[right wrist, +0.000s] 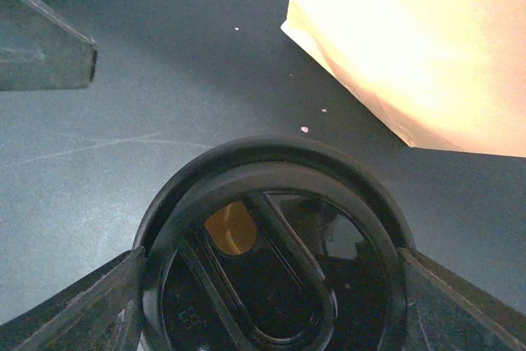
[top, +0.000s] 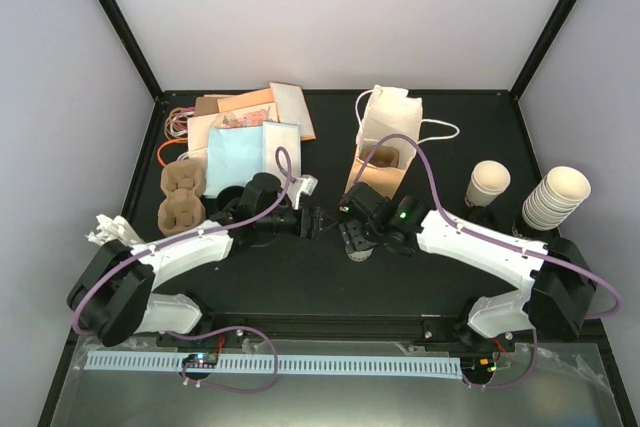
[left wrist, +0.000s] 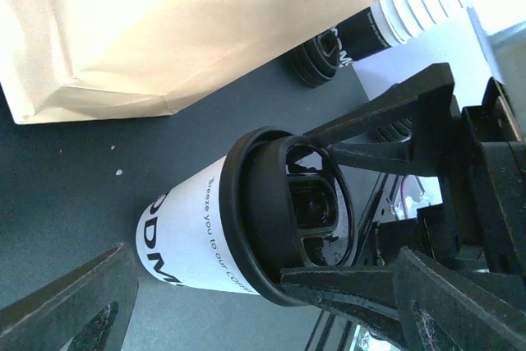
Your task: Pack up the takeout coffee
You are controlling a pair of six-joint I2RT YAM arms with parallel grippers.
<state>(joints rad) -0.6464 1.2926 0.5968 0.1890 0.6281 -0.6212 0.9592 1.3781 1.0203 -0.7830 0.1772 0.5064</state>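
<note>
The table [top: 300,282] is bearing everything, and the paper bag [top: 385,137] is standing just beyond the right pincer [top: 352,235]. A two-cup carrier is lying well off to the left of the left pincer [top: 315,222], and a stack of cups [top: 555,197] is sitting well off to the right of the right pincer. The coffee [left wrist: 185,236] is sitting directly under the right pincer, between the two pincers and near the bag's foot. The right pincer is closing from above on the black lid [right wrist: 275,236], its fingers [right wrist: 82,310] pressing the rim on opposite sides. Whether the coffee is resting on the table or hanging just clear of it cannot be told. The left pincer is gaping wide, its fingers [left wrist: 74,310] spread far apart and gripping nothing, with the coffee lying just ahead of it.
</note>
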